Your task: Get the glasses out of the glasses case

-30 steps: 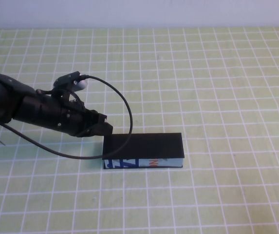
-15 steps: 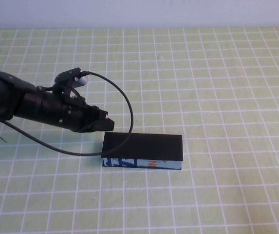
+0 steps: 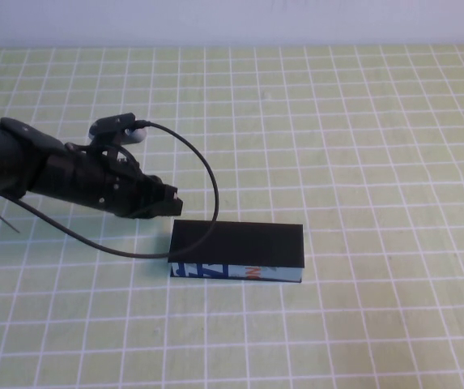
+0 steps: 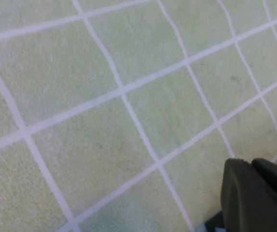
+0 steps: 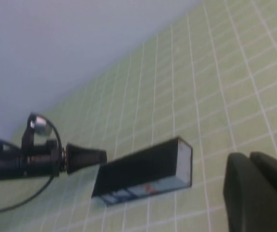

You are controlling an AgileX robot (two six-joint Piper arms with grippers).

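One surface [image 3: 361, 121], a pale green mat ruled with a white grid, carries a single glasses case [image 3: 236, 252]. One arm shows from above, the left one, reaching in from the left side with a black cable looping over the case's lid.

The glasses case is a long rectangular box lying flat near the middle of the surface, lid closed; its top is matte black and its near side is white with blue and orange-red print (no glasses can be seen).

The left tool [image 3: 169, 203] sits just beside the case's far left corner, its fingers drawn together. The right tool [image 5: 259, 193] appears only in its own wrist view, well apart from the case; its fingers are together.
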